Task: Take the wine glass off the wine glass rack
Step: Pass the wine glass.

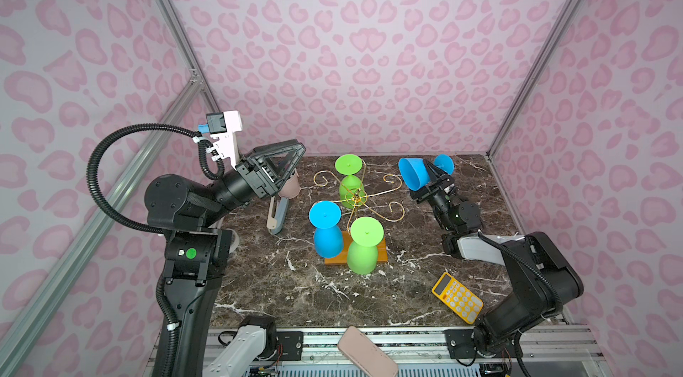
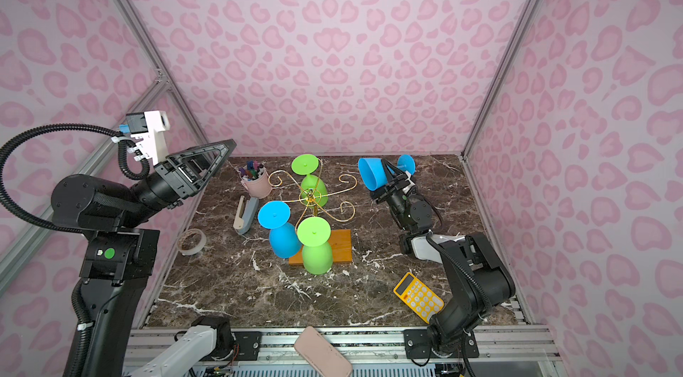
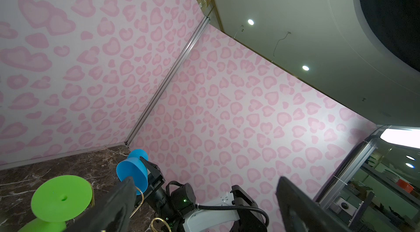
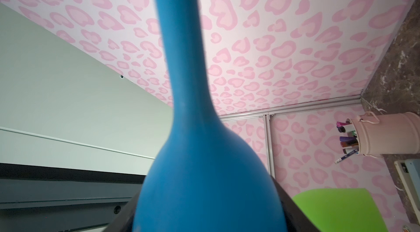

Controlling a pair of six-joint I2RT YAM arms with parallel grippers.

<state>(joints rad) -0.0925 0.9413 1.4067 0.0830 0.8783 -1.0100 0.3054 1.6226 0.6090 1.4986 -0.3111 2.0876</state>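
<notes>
The gold wire wine glass rack stands mid-table on its orange-brown base. Three upside-down glasses hang from it: a green one at the back, a blue one and a green one at the front. My right gripper is shut on a blue wine glass. That glass is tilted and clear of the rack, off to its right at the back. In the right wrist view its bowl fills the jaws. My left gripper hovers open and empty, left of the rack.
A pink pen pot, a grey-and-beige stapler and a tape roll lie on the left of the table. A yellow calculator is at the front right. A pink case rests on the front rail.
</notes>
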